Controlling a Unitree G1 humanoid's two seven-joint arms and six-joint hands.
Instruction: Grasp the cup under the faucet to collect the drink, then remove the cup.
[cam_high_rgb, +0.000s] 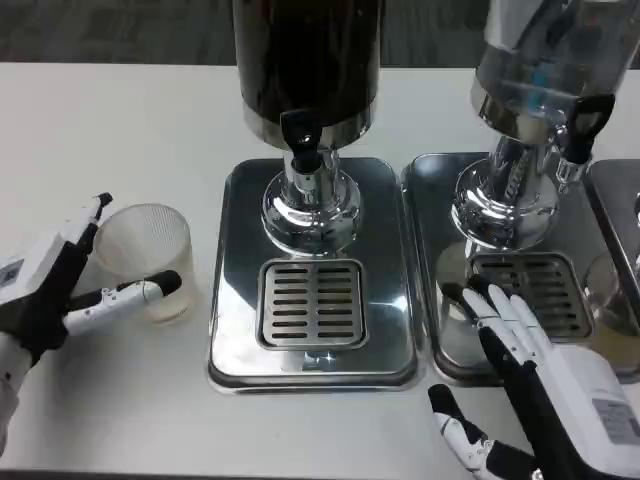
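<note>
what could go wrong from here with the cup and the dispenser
1. The left hand has fingers on either side of the cup, but the grip looks loose; the thin clear cup could slip or tip when lifted.
2. The cup stands on the table left of the tray, not under the faucet; carrying it over, it might catch the tray's raised rim.
3. The right hand lies over the neighbouring tray and could bump that dispenser.

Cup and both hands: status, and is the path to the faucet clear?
Left hand around cup, on table left of drip tray. Right hand open, idle. Nothing between cup and faucet.
</note>
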